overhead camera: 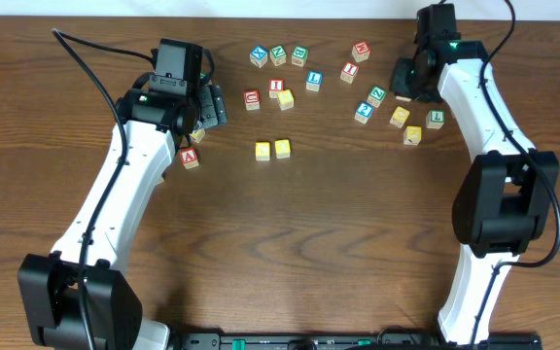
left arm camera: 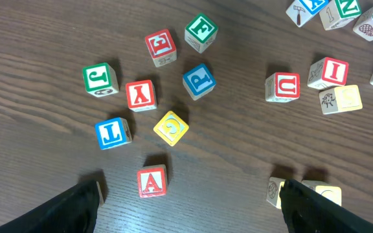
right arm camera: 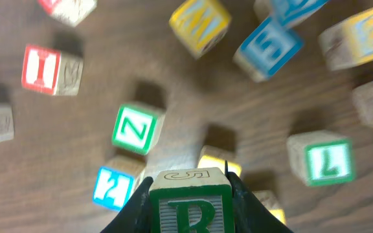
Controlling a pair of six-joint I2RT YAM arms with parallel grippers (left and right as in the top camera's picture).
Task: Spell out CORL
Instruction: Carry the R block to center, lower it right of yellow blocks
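Note:
My right gripper is shut on a green R block and holds it above the scattered blocks; in the overhead view it is at the back right. Two yellow blocks sit side by side at the table's middle. They also show in the left wrist view, partly behind my right finger. My left gripper is open and empty, with a red A block between its fingers on the table. In the overhead view it is at the back left.
Loose blocks lie under the right gripper: green N, green L, a blue one, a yellow one. Near the left gripper lie blue P, red U, red I, yellow and others.

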